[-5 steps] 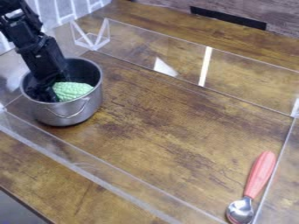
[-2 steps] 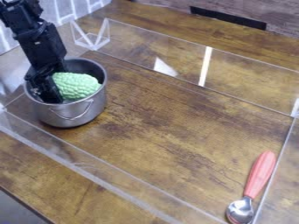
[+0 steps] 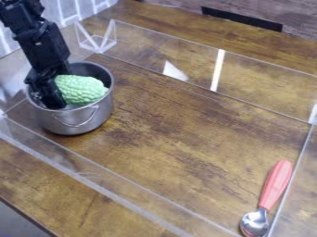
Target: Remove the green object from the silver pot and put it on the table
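Looking down at dark brown wood-grain worktop, w/ clear acrylic walls round the middle area. Can see silver pot upright nr the left edge of the walled area, toward its far L corner, apart from the red-handled spoon. Has shiny steel sides & a thin looped handle on the side facing the cam. Inside pot, at its R half, can see green object: light green, rounded, bumpy all over, top showing abt level w/ the rim; lower part hidden by the pot wall. Not on the worktop.

Reaching down into L part of pot from the top L of view: black gripper, right beside green object. Can't tell whether fingers are apart, together or clamped on it; tips hidden down in pot & too dark to make out. Can't tell contact w/ the pot wall either.

Nr the near R corner of the walled area, see red-handled spoon flat on worktop, metal bowl twd the near edge, handle pointing twd the far edge, lying close beside the R wall. Well apart from pot. Along the far side, note white strip running up the acrylic; at far L corner, white-edged triangular piece.
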Action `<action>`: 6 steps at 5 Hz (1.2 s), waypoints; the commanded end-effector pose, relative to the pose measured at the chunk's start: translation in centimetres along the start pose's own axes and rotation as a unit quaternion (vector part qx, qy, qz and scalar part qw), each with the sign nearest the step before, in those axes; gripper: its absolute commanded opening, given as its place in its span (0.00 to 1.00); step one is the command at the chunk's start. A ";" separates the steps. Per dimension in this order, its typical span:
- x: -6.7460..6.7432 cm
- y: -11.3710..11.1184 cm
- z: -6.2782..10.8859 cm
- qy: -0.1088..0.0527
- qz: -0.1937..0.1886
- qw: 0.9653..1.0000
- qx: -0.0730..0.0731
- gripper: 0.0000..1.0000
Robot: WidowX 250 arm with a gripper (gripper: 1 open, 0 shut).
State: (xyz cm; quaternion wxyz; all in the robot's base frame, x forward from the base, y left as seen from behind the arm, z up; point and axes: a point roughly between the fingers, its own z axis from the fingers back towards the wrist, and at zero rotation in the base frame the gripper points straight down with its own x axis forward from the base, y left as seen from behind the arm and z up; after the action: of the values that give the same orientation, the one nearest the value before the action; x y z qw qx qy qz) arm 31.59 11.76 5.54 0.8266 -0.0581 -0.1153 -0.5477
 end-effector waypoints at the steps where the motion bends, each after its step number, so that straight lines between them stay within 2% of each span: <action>1: 1.6 0.9 2.0 0.001 0.002 1.000 0.031 0.00; 2: 2.5 1.4 2.2 0.000 0.013 0.999 0.033 0.00; 4: 2.9 2.4 1.9 0.000 0.063 0.997 0.041 0.00; 5: 2.8 2.9 2.8 -0.001 0.061 0.997 0.038 0.00; 6: 3.3 3.3 4.6 -0.002 0.063 0.997 0.037 0.00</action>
State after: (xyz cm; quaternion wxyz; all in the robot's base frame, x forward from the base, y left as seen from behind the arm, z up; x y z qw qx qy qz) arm 34.42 11.25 8.83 0.8657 -0.0602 -0.1157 -0.4832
